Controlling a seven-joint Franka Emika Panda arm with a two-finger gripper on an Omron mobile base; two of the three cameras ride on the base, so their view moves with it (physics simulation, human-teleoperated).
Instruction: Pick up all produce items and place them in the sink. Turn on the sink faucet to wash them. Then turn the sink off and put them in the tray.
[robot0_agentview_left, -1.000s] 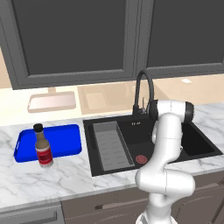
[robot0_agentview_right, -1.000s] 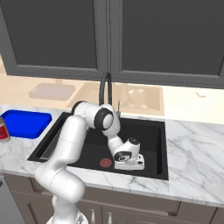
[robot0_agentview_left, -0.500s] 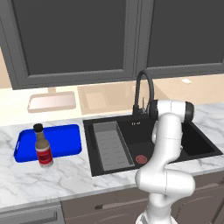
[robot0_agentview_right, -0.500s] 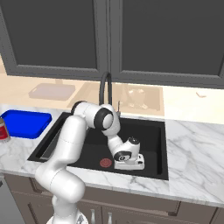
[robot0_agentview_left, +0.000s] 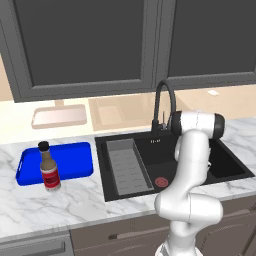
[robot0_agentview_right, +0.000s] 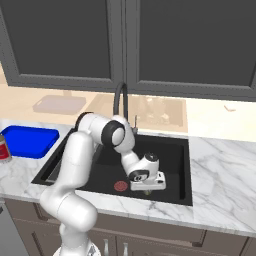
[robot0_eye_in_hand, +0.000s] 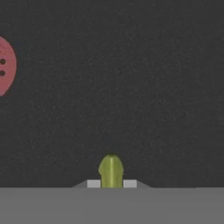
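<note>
- Hand view looks down on the dark floor of the sink (robot0_eye_in_hand: 131, 87), with a small yellow-green lime-like fruit (robot0_eye_in_hand: 111, 170) standing narrow between the gripper's tips at the bottom edge and the red drain (robot0_eye_in_hand: 5, 65) off to the left of the fruit.
- Right base view has the gripper (robot0_agentview_right: 148, 187) low inside the basin, just right of the red drain (robot0_agentview_right: 120, 186), the arm bent down from the desk (robot0_agentview_right: 220, 175) edge.
- Jaws stand nearly closed, and the fruit sits pinched between them, so I judge the gripper has hold of the fruit rather than resting beside it.
- Whether the fruit touches the sink floor I cannot tell.
- Black gooseneck faucet (robot0_agentview_left: 164, 107) rises behind the drain, at the back rim of the sink; no water is visible.
- Blue tray (robot0_agentview_left: 70, 160) lies on the desk well left of the drain, with a brown bottle (robot0_agentview_left: 49, 167) standing at its front.
- Step in hand, as I judge it: the fruit is in the sink, either being set down for washing or being taken out afterwards; the views do not settle which.
- Next move calls for either letting go and reaching up to the faucet, or lifting clear of the sink rim and carrying left to the tray, avoiding the bottle.
</note>
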